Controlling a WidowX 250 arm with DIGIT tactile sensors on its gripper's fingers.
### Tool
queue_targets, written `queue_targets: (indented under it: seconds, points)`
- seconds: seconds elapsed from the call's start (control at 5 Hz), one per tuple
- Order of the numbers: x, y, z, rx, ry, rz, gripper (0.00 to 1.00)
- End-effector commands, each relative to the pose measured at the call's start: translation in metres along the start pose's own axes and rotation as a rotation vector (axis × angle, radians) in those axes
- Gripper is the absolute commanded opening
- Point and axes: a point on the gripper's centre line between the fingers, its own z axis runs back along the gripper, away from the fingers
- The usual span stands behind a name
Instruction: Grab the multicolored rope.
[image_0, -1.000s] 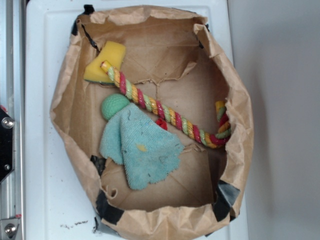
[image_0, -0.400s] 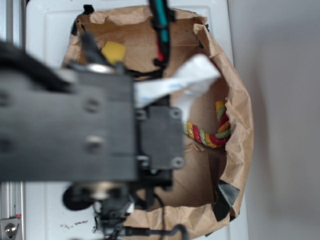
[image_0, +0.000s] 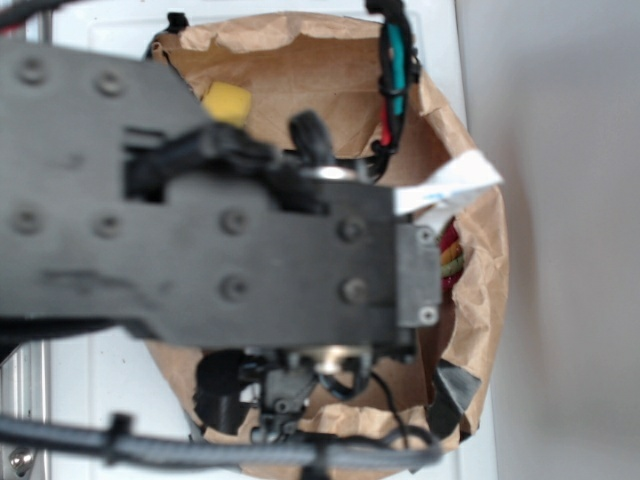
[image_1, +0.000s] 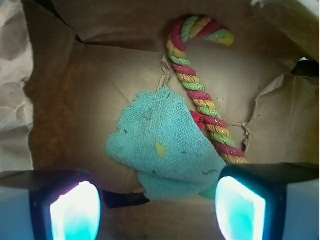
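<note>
The multicolored rope (image_1: 202, 97) lies on the floor of the brown paper bag (image_1: 65, 100). In the wrist view it runs from its hooked end at the top down to my right fingertip (image_1: 240, 207). A teal cloth (image_1: 162, 145) lies beside it. My gripper (image_1: 157, 210) hangs above the bag floor, open, with nothing between its fingers, nearer than the cloth and left of the rope. In the exterior view my arm (image_0: 220, 240) hides nearly everything. Only a short piece of the rope (image_0: 450, 252) shows at the bag's right wall.
A yellow sponge (image_0: 229, 102) peeks out at the bag's back left. The crumpled walls of the paper bag (image_0: 480, 270) stand all round. A strip of black tape (image_1: 125, 199) lies on the bag floor below the cloth. A bit of green (image_1: 207, 192) shows under the cloth's edge.
My arm has swung in over the bag and moved further right. It now covers the cloth, the green ball and most of the rope in the exterior view.
</note>
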Motion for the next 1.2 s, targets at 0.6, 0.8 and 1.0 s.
queue_targets:
  seconds: [0.6, 0.8, 1.0]
  points:
    - [0.021, 0.027, -0.003, 0.045, -0.090, 0.037, 1.00]
    - [0.018, 0.044, -0.020, 0.062, -0.109, -0.010, 1.00]
    - [0.023, 0.046, -0.040, 0.089, -0.123, -0.068, 1.00]
